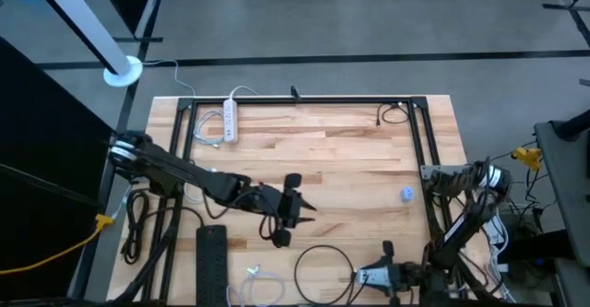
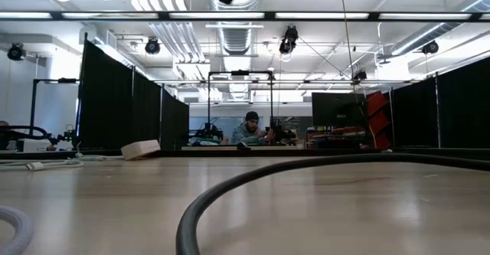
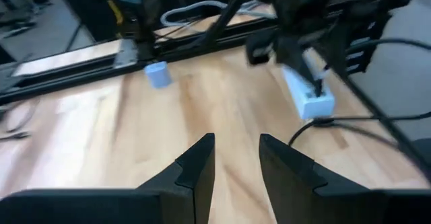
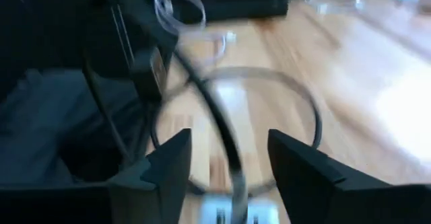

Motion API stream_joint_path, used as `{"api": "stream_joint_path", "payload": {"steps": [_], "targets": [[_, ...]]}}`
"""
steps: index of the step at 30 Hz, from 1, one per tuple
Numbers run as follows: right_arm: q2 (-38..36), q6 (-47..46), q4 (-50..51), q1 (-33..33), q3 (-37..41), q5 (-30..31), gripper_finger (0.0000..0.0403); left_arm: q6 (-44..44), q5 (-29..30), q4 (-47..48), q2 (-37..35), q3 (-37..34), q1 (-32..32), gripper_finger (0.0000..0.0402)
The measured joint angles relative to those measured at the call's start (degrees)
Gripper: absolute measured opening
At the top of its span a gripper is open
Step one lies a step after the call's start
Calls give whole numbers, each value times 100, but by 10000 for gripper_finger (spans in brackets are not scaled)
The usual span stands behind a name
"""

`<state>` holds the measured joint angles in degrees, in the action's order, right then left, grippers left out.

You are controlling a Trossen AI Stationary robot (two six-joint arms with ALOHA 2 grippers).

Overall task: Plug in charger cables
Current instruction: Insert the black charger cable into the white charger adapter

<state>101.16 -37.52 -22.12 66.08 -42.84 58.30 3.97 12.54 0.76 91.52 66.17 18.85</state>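
Lying in loose loop at lower centre of high view, black charger cable [image 1: 324, 268] rests on desk [image 1: 350, 150]; its plug end hard to make out. White charger cable [image 1: 253, 284] at bottom edge, partly cut off. Small black cable [image 1: 392, 115] sits upper right by frame rail. Left hand [image 1: 288, 217] over desk centre, fingers narrowly apart, holding nothing. Right hand [image 1: 373, 277] at lower edge beside loop, fingers apart; blurred cable crosses between, grip unclear. White power strip [image 1: 230, 120] upper left; black power strip [image 1: 211, 261] lower left, cut off.
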Motion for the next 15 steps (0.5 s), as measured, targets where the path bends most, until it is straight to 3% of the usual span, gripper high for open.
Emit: {"api": "stream_joint_path", "payload": {"steps": [3, 6, 12, 15], "targets": [[-468, 128, 325, -64, -16, -31, 199, 7, 156, 479, -327, 0, 39, 105], [-1012, -408, 1141, -146, -84, -527, 205, 7, 196, 1051, -664, 0, 75, 105], [-1911, -2510, 4814, -587, -695, -2302, 202, -194, 207, 2408, -1352, 0, 73, 105], [-2101, -3003, 6288, -872, -1128, -3032, 200, -474, 210, 2930, -1596, 0, 79, 105]]}}
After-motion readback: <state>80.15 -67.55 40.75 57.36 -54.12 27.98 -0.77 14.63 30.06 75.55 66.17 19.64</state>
